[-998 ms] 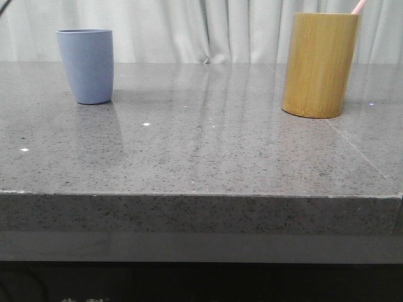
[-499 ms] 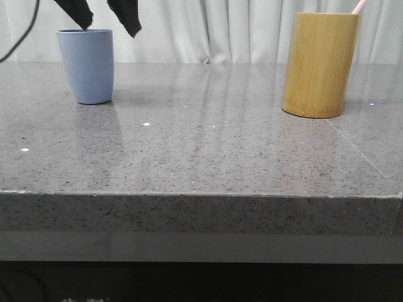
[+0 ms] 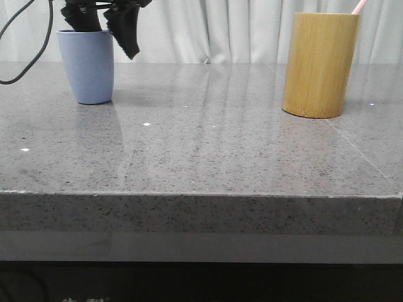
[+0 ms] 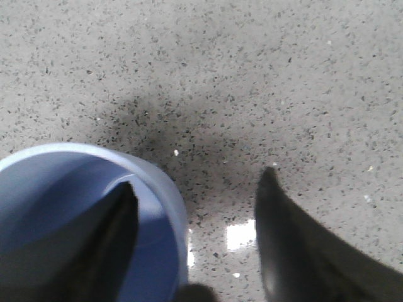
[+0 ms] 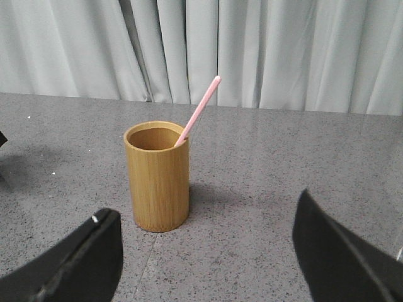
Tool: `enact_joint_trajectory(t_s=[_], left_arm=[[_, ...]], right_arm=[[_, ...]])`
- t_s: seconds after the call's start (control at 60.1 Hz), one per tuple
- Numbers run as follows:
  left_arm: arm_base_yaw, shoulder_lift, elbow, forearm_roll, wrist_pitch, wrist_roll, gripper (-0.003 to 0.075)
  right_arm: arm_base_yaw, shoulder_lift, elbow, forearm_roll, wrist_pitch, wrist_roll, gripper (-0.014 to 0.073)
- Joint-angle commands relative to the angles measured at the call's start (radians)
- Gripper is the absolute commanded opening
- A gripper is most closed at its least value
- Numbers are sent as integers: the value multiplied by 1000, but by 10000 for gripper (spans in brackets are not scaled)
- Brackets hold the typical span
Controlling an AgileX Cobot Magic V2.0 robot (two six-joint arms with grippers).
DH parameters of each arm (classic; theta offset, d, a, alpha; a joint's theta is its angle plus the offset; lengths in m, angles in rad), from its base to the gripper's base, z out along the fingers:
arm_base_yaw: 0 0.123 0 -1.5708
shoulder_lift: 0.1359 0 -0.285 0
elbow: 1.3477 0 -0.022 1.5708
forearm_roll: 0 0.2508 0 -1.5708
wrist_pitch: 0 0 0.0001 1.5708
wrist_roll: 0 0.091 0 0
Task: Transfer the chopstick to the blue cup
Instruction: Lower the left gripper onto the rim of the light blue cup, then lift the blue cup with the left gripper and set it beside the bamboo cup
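Note:
The blue cup [image 3: 88,69] stands upright at the far left of the table. My left gripper [image 3: 104,28] hangs open over its rim; in the left wrist view [image 4: 198,179] one finger [image 4: 113,239] is inside the blue cup [image 4: 50,189] and the other [image 4: 289,239] is outside it. The pink chopstick [image 5: 200,108] leans in the bamboo cup [image 5: 158,182], and its tip [image 3: 359,6] pokes above that cup [image 3: 320,63] at the far right. My right gripper [image 5: 208,207] is open and empty, some way short of the bamboo cup.
The grey speckled stone table [image 3: 201,151] has a front edge [image 3: 201,195] close to the camera. White curtains [image 3: 239,31] hang behind it. A black cable [image 3: 19,69] loops near the left arm.
My left gripper has come down from above the front view onto the blue cup, so its fingers now straddle the rim. The cups and the chopstick have not moved.

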Motion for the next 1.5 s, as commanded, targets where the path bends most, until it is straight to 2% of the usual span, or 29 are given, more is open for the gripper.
enact_joint_trajectory(t_s=[0.0,0.15,0.366,0.649,0.981,1.264,1.48], left_arm=[[0,-63,-32,35,4,-9,258],[0,-63,-32,79,4,-9,122],[0,-63,-39,86,6,-9,28],[-78,-100,-123,60,6,-9,24],[-207,-101,-138,-183,6,-9,24],[-290,-99,-138,-185,6,-9,24],[-302,-57,-138,-181,6,-9,24]], right_arm=[[0,19,-36,-6,-95,-8,571],[0,19,-36,-6,-110,-8,571],[0,19,-36,-6,-112,-8,571],[0,19,-36,-6,-112,-8,571],[0,19,-36,-6,-112,-8,571],[0,19,-36,-6,-112,-8,571],[0,19,-36,-6,-112,-8,571]])
